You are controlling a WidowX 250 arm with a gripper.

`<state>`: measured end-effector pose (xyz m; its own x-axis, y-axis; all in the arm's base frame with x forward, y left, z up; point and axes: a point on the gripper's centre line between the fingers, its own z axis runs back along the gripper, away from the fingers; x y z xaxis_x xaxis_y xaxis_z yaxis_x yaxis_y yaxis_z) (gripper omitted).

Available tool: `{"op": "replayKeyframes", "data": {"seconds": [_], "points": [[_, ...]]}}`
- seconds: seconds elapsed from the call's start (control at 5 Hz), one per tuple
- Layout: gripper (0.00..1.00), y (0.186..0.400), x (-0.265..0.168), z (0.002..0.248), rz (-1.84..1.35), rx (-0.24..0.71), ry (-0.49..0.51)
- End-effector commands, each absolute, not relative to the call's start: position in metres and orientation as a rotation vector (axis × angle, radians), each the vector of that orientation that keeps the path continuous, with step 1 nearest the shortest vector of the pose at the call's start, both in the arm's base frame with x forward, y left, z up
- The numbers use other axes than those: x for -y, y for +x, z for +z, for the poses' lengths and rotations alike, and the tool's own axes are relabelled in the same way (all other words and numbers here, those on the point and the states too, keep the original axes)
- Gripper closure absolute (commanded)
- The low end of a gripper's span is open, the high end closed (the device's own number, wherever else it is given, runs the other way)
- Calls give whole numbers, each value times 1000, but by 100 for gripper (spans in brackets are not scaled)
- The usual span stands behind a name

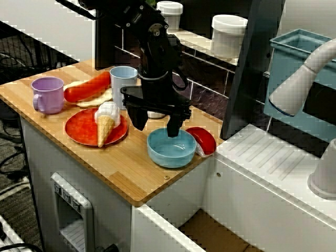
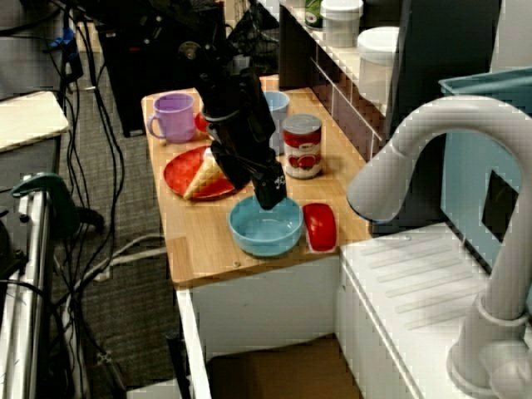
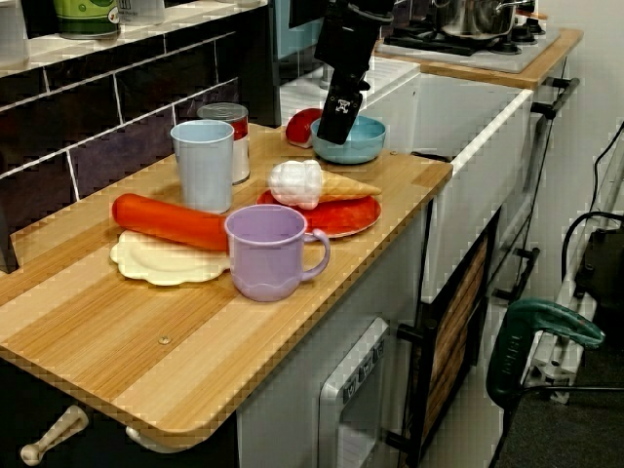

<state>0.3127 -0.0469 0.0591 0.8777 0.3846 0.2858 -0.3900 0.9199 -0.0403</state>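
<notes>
**Item 1.** Blue bowl (image 1: pixel 170 149): stands flat at the front right corner of the wooden counter (image 1: pixel 121 173). Nothing shows inside it.

**Item 2.** Gripper (image 1: pixel 156 122): jaws spread and holding nothing. One finger hangs at the bowl's far rim, the other outside it toward the red plate (image 1: pixel 79 131). Contact with the rim cannot be told.

**Status (a judgement):** no grasp made and the bowl not lifted, so all handling of it remains.

**Adjacent:**
- Red dish (image 1: pixel 206 139), touching the bowl's right side.
- Ice-cream cone (image 1: pixel 106 122), lying on the red plate.
- Tin can (image 2: pixel 302 146), behind the gripper.

**Further off:**
- Blue cup (image 1: pixel 123 81).
- Red-orange sausage (image 1: pixel 86 86), on a cream plate (image 3: pixel 161 261).
- Purple mug (image 1: pixel 48 94).
</notes>
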Motion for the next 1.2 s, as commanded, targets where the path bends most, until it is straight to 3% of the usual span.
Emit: {"op": "replayKeyframes", "data": {"seconds": [0.0,1.0], "points": [[0,312,43,60,389,308,10],[0,308,41,42,379,281,29]]}}
